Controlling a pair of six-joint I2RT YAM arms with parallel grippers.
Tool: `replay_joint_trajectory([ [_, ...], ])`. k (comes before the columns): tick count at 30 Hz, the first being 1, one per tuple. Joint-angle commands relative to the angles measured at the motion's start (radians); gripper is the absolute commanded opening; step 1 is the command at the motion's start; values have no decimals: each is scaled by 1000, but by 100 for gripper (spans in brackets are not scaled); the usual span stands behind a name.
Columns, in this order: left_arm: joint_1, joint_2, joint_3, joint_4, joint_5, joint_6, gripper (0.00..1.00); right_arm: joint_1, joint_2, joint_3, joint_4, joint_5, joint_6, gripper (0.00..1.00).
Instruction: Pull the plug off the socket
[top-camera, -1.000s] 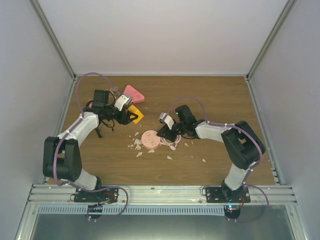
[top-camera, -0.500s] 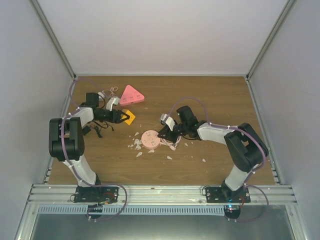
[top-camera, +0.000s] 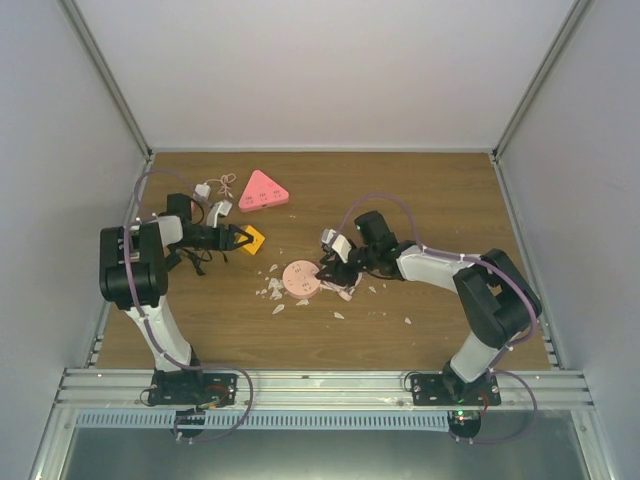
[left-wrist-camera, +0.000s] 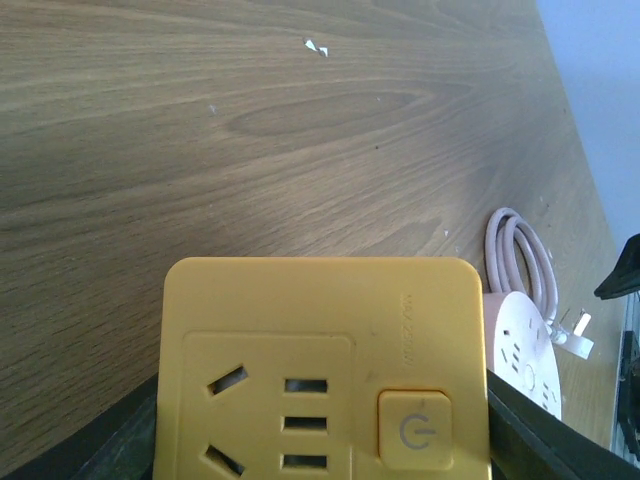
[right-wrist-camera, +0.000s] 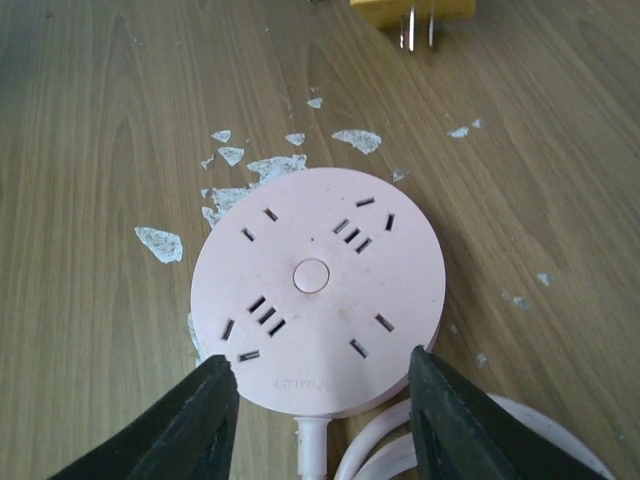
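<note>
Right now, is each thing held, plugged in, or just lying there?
Yellow plug: unplugged, held by the left gripper, prongs bare.
Round pink socket: flat on the table, holes empty, right gripper open above its near edge.
Pink triangle socket: lying at the back, untouched.
White bits: scattered on the table.

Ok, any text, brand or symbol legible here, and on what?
Power symbol, no words: on the button of the yellow plug adapter.
Embossed line above that button: too faint to read.
Small embossed mark on the pink round socket, near its front edge: too blurred to read.
</note>
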Motion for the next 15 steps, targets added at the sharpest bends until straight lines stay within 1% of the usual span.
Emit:
replay_joint_trajectory([
  [1, 11, -3, 11, 19, -21, 1, 43, -8, -25, 13, -41, 9, -43, 50],
  [3, 11, -11, 7, 25, -45, -4, 55, -7, -28, 17, -52, 15, -48, 54],
  [4, 11, -16, 5, 27, -57, -6, 59, -8, -29, 21, -59, 19, -51, 55],
  [10, 14, -55, -10, 42, -143, -11, 76, -7, -51, 30, -105, 53, -74, 68],
  [12, 17, -63, -11, 45, -164, -13, 86, -7, -64, 22, -114, 61, -81, 70],
  [15, 19, -74, -10, 53, -190, -21, 88, -7, -84, 11, -125, 66, -88, 72],
])
